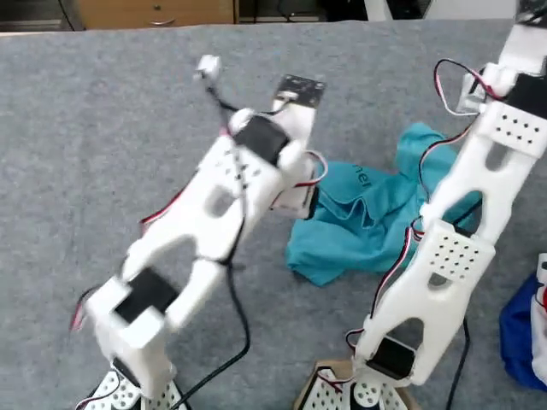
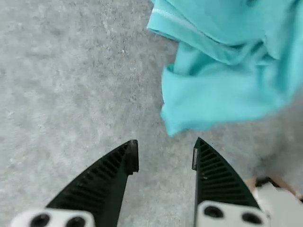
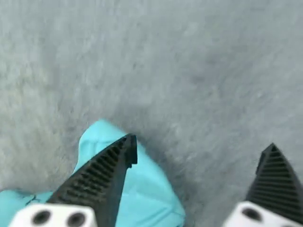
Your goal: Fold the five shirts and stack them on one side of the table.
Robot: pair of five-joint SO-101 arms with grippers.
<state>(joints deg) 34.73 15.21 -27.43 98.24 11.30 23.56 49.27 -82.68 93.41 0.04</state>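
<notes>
A crumpled teal shirt [image 1: 367, 213] lies on the grey table [image 1: 102, 154], right of centre. My left gripper [image 2: 164, 156] hangs half open well above the cloth-covered table, a short way from the teal shirt's [image 2: 227, 71] near folded corner, with nothing between its fingers. In the high view this gripper [image 1: 301, 203] sits at the shirt's left edge, mostly under its own arm. My right gripper [image 3: 201, 146] is wide open over bare table, one finger [image 3: 102, 179] above a rounded edge of the teal shirt [image 3: 151, 194]. It holds nothing.
A dark blue garment [image 1: 520, 335] with some white cloth lies at the table's right edge. The right arm [image 1: 453, 256] crosses above the teal shirt's right side. Grey table stretches free to the left and far side. Wooden furniture [image 1: 154, 13] stands behind the table.
</notes>
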